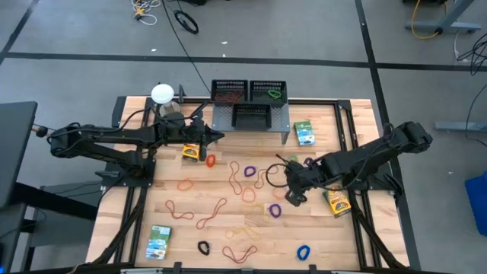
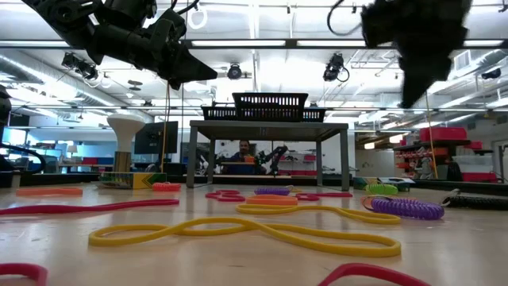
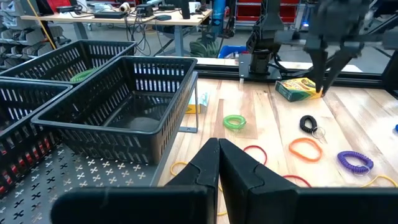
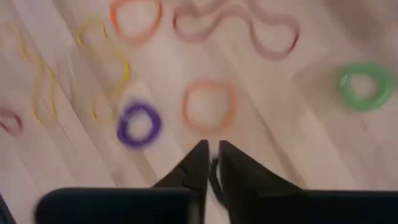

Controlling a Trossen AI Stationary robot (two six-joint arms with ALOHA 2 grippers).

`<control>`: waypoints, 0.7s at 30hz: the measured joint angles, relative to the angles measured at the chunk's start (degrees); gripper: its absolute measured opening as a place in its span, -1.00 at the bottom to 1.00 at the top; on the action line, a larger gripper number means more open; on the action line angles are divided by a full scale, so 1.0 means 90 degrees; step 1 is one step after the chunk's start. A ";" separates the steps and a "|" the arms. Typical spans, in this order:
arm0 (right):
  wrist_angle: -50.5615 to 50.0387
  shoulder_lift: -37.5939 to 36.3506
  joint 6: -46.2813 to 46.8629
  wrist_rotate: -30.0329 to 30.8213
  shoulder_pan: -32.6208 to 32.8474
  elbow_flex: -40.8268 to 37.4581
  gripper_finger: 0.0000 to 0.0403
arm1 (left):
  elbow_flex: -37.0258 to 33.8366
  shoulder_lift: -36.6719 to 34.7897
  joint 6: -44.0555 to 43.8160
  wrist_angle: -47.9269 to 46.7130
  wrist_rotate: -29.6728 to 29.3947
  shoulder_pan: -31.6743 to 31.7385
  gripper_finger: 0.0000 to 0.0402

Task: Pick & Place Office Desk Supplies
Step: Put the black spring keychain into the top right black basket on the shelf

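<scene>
Many rubber-band loops lie flat on the wooden table, among them an orange loop (image 4: 208, 106), a purple coil (image 4: 138, 123) and a green ring (image 4: 364, 84). Card boxes lie flat: green-white ones (image 1: 304, 132) (image 1: 159, 242) and a yellow-green one (image 1: 337, 202). Black mesh trays (image 1: 251, 116) (image 1: 229, 91) stand on the grey shelf. My right gripper (image 4: 211, 158) hangs above the loops at mid-table, pointing steeply down, fingertips almost together, and I see nothing between them. My left gripper (image 3: 217, 146) hovers shut and empty beside the shelf's left end.
The grey perforated shelf (image 3: 81, 174) stands at the table's far middle. A white ball on a stand (image 1: 161, 93) is at the far left. A black coil with a key ring (image 3: 308, 124) lies near the yellow-green box. Metal rails run along both table sides.
</scene>
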 joint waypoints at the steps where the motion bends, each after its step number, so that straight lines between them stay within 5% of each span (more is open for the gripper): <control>1: 0.0000 0.0048 -0.0040 -0.0064 0.0058 -0.0109 -0.66 | 0.0000 0.0000 0.0000 -0.0002 -0.0002 0.0000 -0.93; 11: 0.0055 0.0959 -0.0901 0.0028 0.0468 -0.0774 -0.10 | 0.0000 0.0000 -0.0001 0.0000 0.0000 0.0000 -0.93; 21: 0.0498 0.1897 -0.1839 -0.0110 0.0285 -0.0745 -0.27 | 0.0000 0.0000 0.0000 0.0000 0.0000 0.0000 -0.93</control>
